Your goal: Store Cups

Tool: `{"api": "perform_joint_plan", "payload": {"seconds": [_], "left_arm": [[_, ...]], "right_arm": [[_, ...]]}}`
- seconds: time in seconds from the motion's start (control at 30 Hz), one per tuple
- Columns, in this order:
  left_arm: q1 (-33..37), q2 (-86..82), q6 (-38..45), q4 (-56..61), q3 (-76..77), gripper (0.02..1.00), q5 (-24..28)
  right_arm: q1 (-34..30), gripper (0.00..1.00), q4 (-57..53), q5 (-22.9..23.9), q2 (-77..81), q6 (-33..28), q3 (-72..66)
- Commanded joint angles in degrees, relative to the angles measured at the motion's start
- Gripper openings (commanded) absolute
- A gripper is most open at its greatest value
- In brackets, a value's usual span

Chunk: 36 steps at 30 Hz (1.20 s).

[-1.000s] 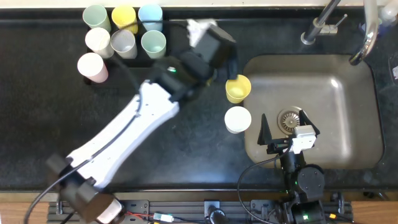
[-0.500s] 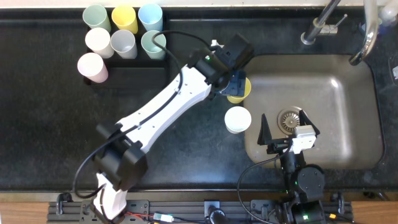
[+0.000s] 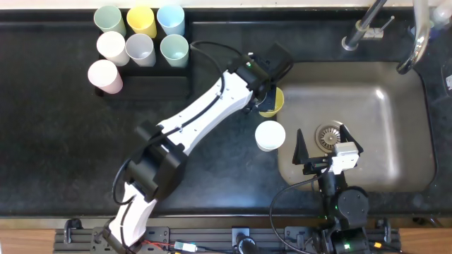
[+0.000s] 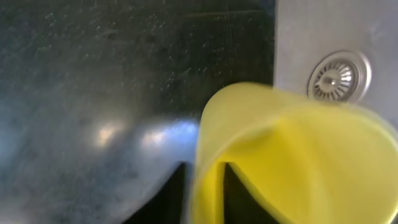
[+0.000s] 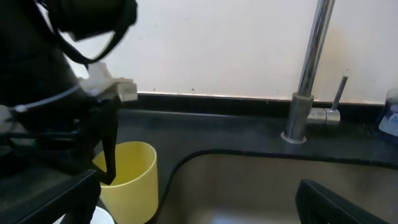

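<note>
1. The yellow cup (image 3: 274,107) is standing upright on the dark surface (image 3: 212,183), right at the rim of the sink (image 3: 395,92). A white cup (image 3: 270,135) is sitting just beside it, on the side nearer the arms' bases.
2. The left gripper (image 4: 206,202) is reaching across from its side and nipping the yellow cup's wall at the lip, with one finger inside the mouth and the other outside.
3. The right gripper (image 3: 325,144) is hanging over the sink with its jaws spread wide, carrying nothing.
4. To my eye the cup is looking like thin, smooth plastic and empty, so I'm expecting it to be very light. I'm also expecting the wall to give a little under a squeeze rather than crack.
5. A pinch on the lip is suiting a cup this light. Being slick, though, it is likely to swing or slide in the fingers if the bite is shallow, so a deeper hold down the wall is looking safer to me than the very edge.
6. The other cups (image 3: 140,49) are gathering at the far left corner of the surface, well apart from this one. They are looking just as light, so a nudge on arrival risks toppling one.
</note>
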Motion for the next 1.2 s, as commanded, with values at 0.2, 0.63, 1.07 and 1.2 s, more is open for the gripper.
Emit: {"api": "perform_joint_plan", "payload": {"seconds": [0.2,0.63,1.07,1.2], "left_arm": [[1.0,-2.6,-3.8,1.4,2.4,0.034,-4.7],[17.7,-20.7,-20.6,-7.3,2.3,0.034,-23.6],[25.6,-25.5,-76.7,-23.3,-10.7,0.034,-21.7],[28.2,-24.0,-76.0,-19.8,-14.0,0.034,-18.4]], "right_arm": [[0.0,0.998,0.3,-0.2,-0.2,-0.2,-0.7],[0.0,1.000,0.3,-0.2,-0.2,-0.2,-0.7],[0.0,0.998,0.3,-0.2,-0.2,-0.2,-0.7],[0.0,0.996,0.3,-0.2,-0.2,-0.2,-0.7]]}}
